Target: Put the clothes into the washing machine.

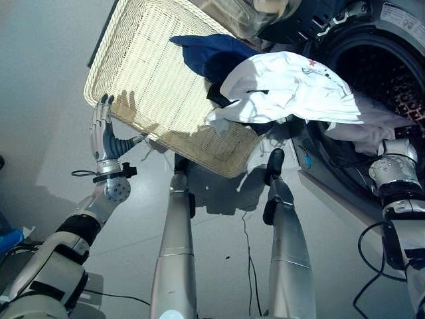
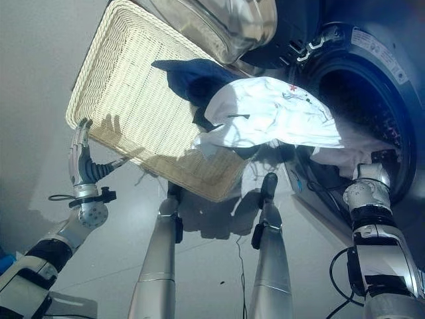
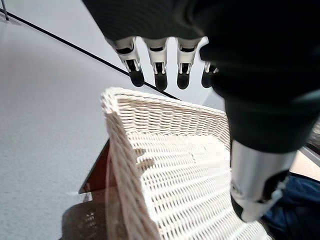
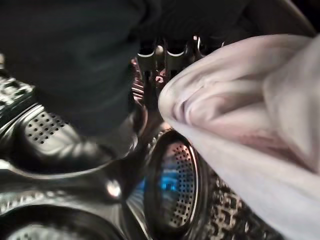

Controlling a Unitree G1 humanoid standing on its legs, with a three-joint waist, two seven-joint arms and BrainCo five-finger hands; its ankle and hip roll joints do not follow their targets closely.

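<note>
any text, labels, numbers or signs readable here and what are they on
No text here can be read.
White label on the dark front-loading washing machine: lines of print, too small and blurred to read.
White cloth garment draped from the cream wicker basket into the drum: a small red mark and dark print, too small to make out.

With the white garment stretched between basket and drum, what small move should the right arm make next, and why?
Probably carry the right hand deeper into the washing machine drum. The white garment bridges from the wicker basket to the drum opening, one end already inside beside that hand; the rest, and the dark blue cloth, remain on the basket. The left hand rests open at the basket's edge.
</note>
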